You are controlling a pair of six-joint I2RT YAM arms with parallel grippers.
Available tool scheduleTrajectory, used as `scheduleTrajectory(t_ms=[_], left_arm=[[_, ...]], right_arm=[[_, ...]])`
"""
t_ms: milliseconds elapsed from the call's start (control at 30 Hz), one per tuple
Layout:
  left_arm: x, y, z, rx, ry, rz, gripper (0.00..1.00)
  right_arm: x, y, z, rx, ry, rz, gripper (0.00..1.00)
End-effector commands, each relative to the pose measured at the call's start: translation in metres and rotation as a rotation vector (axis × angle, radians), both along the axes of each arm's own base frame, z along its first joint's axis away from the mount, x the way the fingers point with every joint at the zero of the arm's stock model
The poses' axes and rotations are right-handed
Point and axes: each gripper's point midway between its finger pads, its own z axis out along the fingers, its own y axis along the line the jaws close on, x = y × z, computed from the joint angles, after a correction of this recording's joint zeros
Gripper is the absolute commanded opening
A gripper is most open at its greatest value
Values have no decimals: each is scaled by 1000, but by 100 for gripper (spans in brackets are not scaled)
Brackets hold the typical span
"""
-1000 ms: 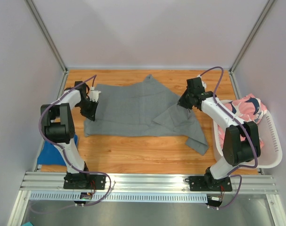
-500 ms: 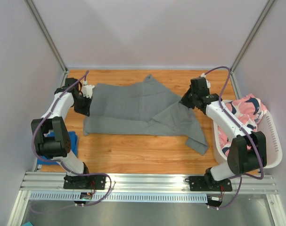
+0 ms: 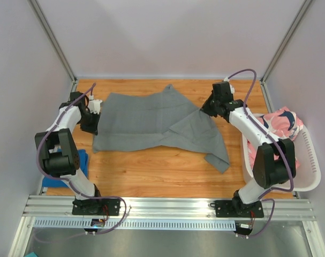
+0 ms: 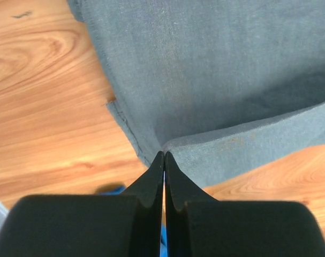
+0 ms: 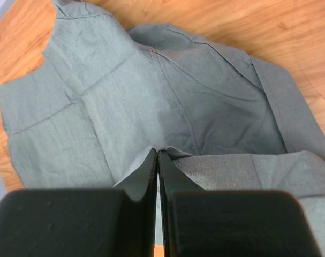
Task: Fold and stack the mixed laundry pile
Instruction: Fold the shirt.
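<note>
Left fingers (image 4: 159,164) are pinched shut on the left edge of the long grey garment (image 3: 146,119); right fingers (image 5: 151,164) are pinched shut on a fold at its right side. It lies spread across the worktop (image 3: 151,172) between both arms. A pink patterned garment (image 3: 282,122) sits in the white basket (image 3: 311,166) on the right, and a blue garment (image 3: 58,174) lies at the worktop's left edge.
</note>
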Motion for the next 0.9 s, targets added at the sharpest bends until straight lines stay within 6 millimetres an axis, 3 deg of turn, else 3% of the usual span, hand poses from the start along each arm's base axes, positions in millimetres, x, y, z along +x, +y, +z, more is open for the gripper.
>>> scheduleTrajectory(t_ms=[0,33,67,100,167,200,400,533,600,633,700,867], left_arm=[[16,1,-5,-23,-9,14,1],[16,1,-11,-22,11,14,5],[16,3,-12,-15,14,15,11],[17,8,-14,7,19,22,29],[17,12,-12,32,18,35,43],[17,16,-10,51,20,43,49],[1,15,16,66,10,37,54],[-38,2,27,36,39,-15,55],[-63,-7,19,8,99,-36,53],[-71,-10,18,11,107,-51,52],[-89,-13,7,29,149,-76,52],[-103,-29,-8,48,141,-225,54]], right_arm=[[24,14,2,-2,-35,42,0],[22,16,-5,-8,-11,48,0],[23,17,-8,-14,-2,57,9],[22,19,-13,-20,21,66,18],[21,20,-11,-51,21,93,45],[23,23,1,-77,-8,104,49],[-12,9,30,-353,12,161,68],[-73,-24,16,-422,143,147,65],[-95,-37,9,-437,178,122,56],[-114,-45,2,-429,200,103,45],[-130,-51,-7,-426,221,88,38],[-155,-52,-30,-344,250,30,48]])
